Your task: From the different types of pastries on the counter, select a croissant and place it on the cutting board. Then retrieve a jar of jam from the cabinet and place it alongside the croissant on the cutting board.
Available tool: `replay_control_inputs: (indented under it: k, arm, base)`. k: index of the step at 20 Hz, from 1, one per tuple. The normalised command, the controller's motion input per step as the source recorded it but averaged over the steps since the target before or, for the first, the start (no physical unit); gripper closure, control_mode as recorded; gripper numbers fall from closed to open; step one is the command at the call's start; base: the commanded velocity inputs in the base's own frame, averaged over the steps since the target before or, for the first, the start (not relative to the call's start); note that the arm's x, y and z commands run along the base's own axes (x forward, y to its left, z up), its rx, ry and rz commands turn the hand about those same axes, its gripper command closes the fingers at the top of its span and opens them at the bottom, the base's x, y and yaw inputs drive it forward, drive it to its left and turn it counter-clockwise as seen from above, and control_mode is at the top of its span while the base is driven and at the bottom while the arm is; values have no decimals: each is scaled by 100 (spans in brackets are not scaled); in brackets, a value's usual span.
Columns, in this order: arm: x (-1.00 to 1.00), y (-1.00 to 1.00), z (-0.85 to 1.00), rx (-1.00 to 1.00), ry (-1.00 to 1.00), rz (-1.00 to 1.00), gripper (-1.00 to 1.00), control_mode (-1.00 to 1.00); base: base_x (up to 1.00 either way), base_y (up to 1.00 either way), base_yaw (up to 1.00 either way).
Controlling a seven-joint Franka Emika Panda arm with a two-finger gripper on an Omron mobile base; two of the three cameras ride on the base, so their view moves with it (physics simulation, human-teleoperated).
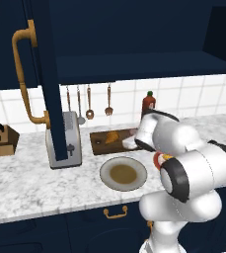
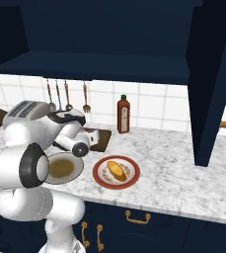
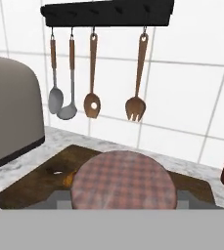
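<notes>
In the hand view the jar of jam [image 3: 123, 180] shows its checked pinkish lid right in front of the camera. My gripper [image 3: 121, 200] is shut on it, with grey finger parts at either side. It hangs just over the dark cutting board [image 3: 35, 183]. A sliver of the croissant [image 3: 67, 178] peeks out left of the jar. From the left base view the croissant [image 1: 112, 137] lies on the cutting board [image 1: 100, 143], and my hand [image 1: 130, 143] is at the board's right end. The open navy cabinet door [image 1: 50, 74] carries a golden handle [image 1: 21, 74].
A toaster [image 1: 65, 143] stands left of the board. A round grey plate [image 1: 123, 174] lies in front of it. The longer yellow pastry [image 2: 116, 170] rests on a red-rimmed plate [image 2: 102, 182]. A red sauce bottle [image 2: 124, 114] and hanging utensils [image 3: 91, 73] are at the wall.
</notes>
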Motion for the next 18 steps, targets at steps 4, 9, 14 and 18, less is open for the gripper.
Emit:
replay_control_inputs:
  k: [4,9,14,18]
  arm:
    - [100,4,-26,0,0,0,100,-100]
    - [0,0,0,0,0,0,100,-100]
    - [14,0,0,0,0,0,100,-100]
    - [47,0,1,0,4,-5,100,-100]
  base:
    - [0,0,0]
    - [0,0,0]
    - [0,0,0]
    - [0,0,0]
